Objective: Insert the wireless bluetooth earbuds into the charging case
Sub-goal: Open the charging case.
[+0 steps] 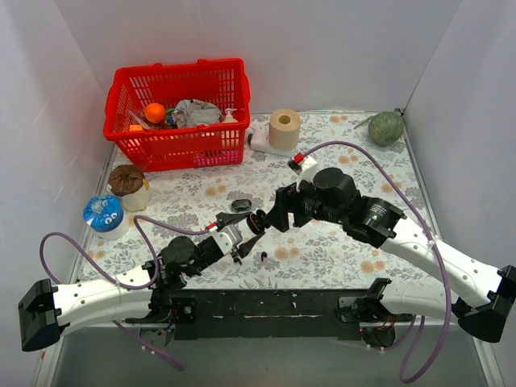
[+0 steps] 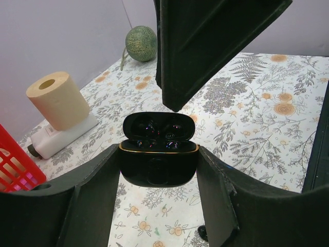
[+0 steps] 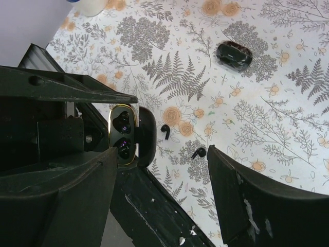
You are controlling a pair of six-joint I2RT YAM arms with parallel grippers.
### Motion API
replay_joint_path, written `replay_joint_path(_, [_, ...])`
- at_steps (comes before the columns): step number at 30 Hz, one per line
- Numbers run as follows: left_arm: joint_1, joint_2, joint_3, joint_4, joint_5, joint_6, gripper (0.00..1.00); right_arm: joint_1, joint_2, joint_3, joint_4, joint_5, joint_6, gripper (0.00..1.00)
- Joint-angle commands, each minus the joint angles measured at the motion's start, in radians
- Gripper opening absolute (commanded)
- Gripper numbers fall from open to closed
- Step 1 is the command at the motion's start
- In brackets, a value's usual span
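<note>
Your left jaws are clamped on the charging case (image 2: 159, 157), with the fingers (image 2: 90, 198) pressed against its two sides. The lid is swung open at the back and a thin gold rim runs around the base. In the left wrist view the two wells show dark, glossy shapes with purple glints, and you cannot tell from here whether buds sit in them. Your right jaws are apart with nothing between them, hovering just beside the held case, and one right finger (image 2: 205, 46) hangs over the open lid. Look through the right wrist camera: the first earbud (image 3: 165, 130) lies on the bench (image 3: 288, 118) just beside the open case. The second earbud (image 3: 199, 152) lies near it, close to the tip of the right-hand finger in that view. Both are small, black and short-stemmed, and both are outside the case. From above, your two arms meet near the front middle of the bench. A closed black case (image 3: 234, 54) rests on the floral cloth, well apart from the two buds and further back. Along the back you have a red basket (image 1: 173, 149) on the left, a paper roll (image 1: 284, 127) beside it and a green ball (image 1: 385, 127) in the far right corner.
</note>
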Motion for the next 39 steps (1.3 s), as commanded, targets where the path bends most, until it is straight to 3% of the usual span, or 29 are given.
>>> replay_joint_path(1, [-0.006, -0.007, 0.029, 0.036, -0.012, 0.007, 0.00, -0.002, 0.015, 0.021, 0.074, -0.048, -0.016, 0.76])
replay_joint_path(29, [-0.006, 0.005, 0.022, 0.063, -0.004, -0.018, 0.00, -0.002, 0.087, 0.007, 0.137, -0.071, -0.057, 0.32])
replay_joint_path(32, [-0.008, 0.007, 0.025, 0.063, -0.009, -0.024, 0.00, -0.002, 0.078, 0.004, 0.132, -0.071, -0.065, 0.16])
replay_joint_path(33, [-0.006, 0.010, 0.025, 0.060, -0.014, -0.036, 0.00, -0.002, 0.073, 0.007, 0.129, -0.068, -0.075, 0.02])
replay_joint_path(34, [-0.006, 0.017, 0.036, 0.047, -0.026, -0.045, 0.01, -0.002, 0.073, 0.012, 0.116, -0.054, -0.081, 0.01])
replay_joint_path(35, [-0.006, 0.022, 0.045, 0.034, -0.040, -0.059, 0.09, -0.002, 0.070, 0.015, 0.108, -0.049, -0.094, 0.01])
replay_joint_path(36, [-0.008, 0.031, 0.052, 0.019, -0.056, -0.077, 0.31, -0.002, 0.067, 0.021, 0.100, -0.046, -0.106, 0.01])
replay_joint_path(38, [-0.006, 0.056, 0.086, -0.039, -0.101, -0.128, 0.51, -0.002, 0.061, 0.044, 0.073, -0.036, -0.153, 0.01])
replay_joint_path(39, [-0.006, 0.062, 0.094, -0.062, -0.115, -0.148, 0.69, -0.002, 0.050, 0.061, 0.065, -0.026, -0.190, 0.01])
